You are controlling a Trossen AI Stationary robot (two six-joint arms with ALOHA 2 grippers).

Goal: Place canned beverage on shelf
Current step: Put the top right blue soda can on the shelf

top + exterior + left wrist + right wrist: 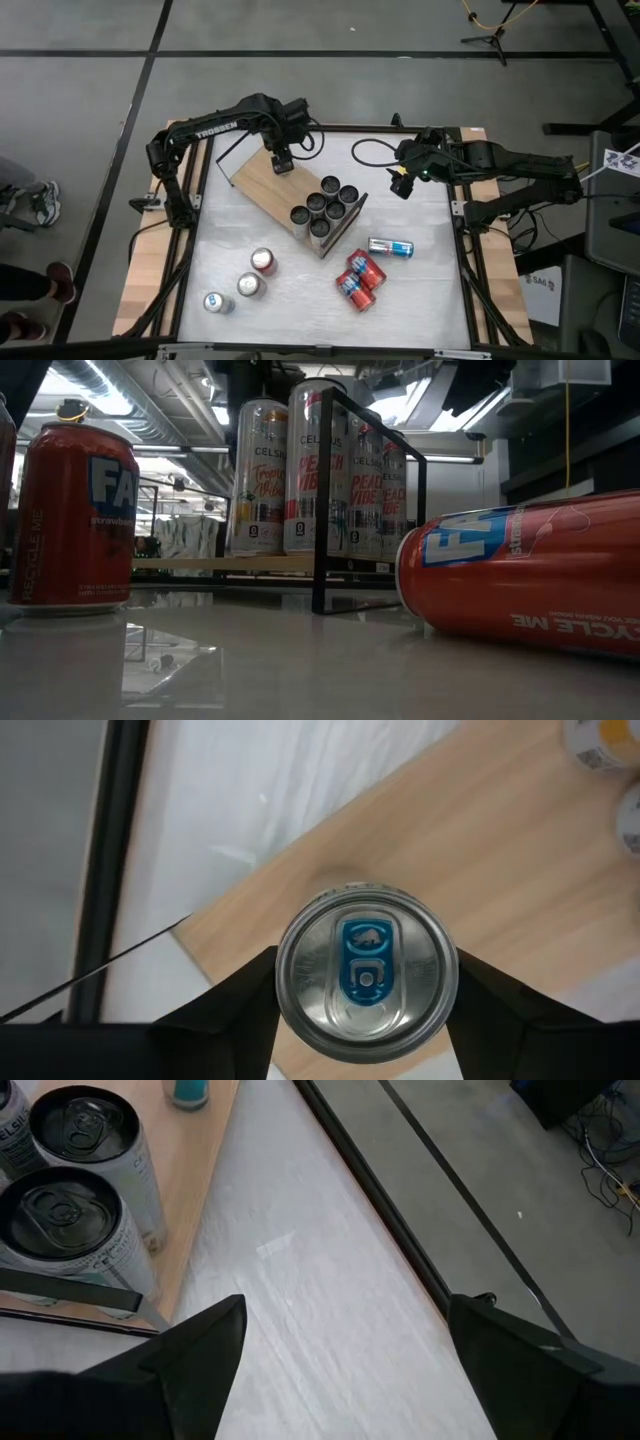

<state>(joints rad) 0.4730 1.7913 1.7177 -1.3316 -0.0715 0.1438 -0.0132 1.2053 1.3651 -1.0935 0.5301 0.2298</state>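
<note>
The shelf (268, 183) is a light-wood board on a black wire frame, lying slantwise in the middle of the table. Several tall dark-topped cans (326, 206) stand at its right end and also show in the low view (320, 470). My left gripper (281, 160) is over the shelf's far left part, shut on a can with a silver top and blue tab (366, 970). My right gripper (400, 185) is open and empty, above the table right of the shelf (190, 1200). My left gripper pinches the can's round side wall, just under its top rim (283, 982), between its two fingers, one on each side. The fingers come from above, pointing down. The can stands upright over the shelf board (500, 880); whether its bottom rests on the board I cannot tell.
Loose cans are on the near half of the table: two or three red ones lying (360, 280), a silver-blue one lying (390, 247), and three standing at the near left (250, 283). In the low view a red can stands (75, 515) and another lies (520, 575).
</note>
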